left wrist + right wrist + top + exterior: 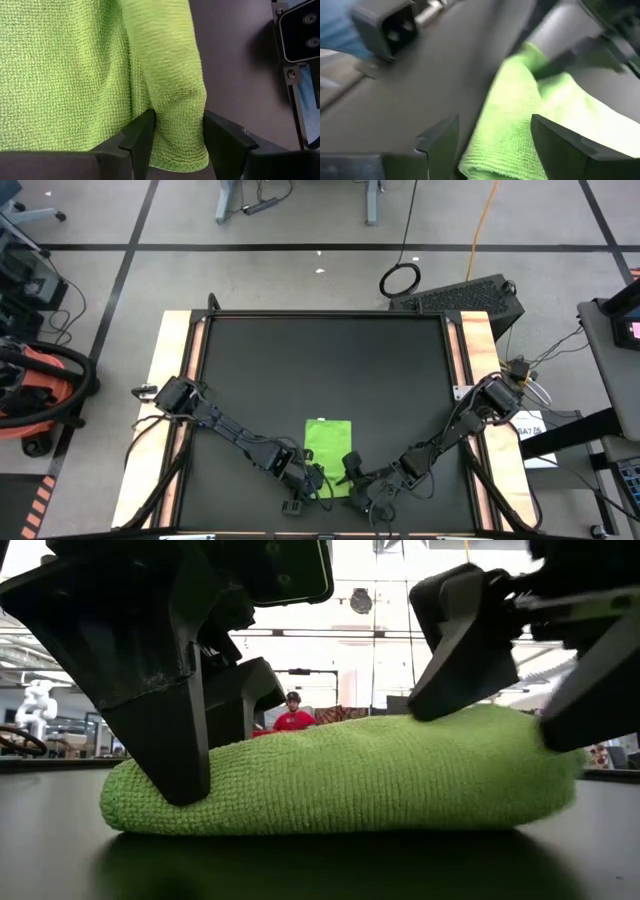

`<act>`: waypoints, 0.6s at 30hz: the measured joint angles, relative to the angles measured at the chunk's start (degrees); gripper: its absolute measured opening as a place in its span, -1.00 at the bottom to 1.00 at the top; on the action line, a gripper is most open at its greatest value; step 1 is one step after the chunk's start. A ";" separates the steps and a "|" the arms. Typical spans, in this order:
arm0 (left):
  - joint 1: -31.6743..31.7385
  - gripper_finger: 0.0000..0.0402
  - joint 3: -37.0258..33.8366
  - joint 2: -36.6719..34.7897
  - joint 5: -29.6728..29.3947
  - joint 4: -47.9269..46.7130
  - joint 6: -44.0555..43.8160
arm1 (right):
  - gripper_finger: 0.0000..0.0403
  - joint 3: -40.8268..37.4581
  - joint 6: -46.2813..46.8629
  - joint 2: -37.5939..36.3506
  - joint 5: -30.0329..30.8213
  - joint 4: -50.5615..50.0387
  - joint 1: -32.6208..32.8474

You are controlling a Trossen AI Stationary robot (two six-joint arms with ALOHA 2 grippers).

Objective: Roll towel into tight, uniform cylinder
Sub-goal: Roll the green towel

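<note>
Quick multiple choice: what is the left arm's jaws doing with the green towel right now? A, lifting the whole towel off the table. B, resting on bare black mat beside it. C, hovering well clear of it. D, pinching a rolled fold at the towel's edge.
D: in the left wrist view the left gripper has a thick fold of the towel squeezed between its jaws, while the towel lies on the table.

From above, I see most of the black mat (320,370) open beyond the towel (328,442), with free passage across its far half. My near edge is crowded: the left gripper (316,477) pinches the towel's rolled fold, the right gripper (347,470) stands apart-fingered beside it, little room between them.
</note>
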 joint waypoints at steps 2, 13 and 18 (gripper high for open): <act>0.00 -0.15 0.00 0.00 0.02 0.01 0.02 | 0.20 0.00 0.42 0.00 1.38 -1.13 -0.02; 0.08 -0.15 -0.02 0.00 -1.33 -0.16 0.17 | -0.46 0.09 4.20 4.64 2.22 -0.65 0.08; 0.99 -0.15 -0.02 0.00 -2.39 -0.89 0.91 | -0.93 0.11 2.68 4.83 1.76 -0.76 -0.16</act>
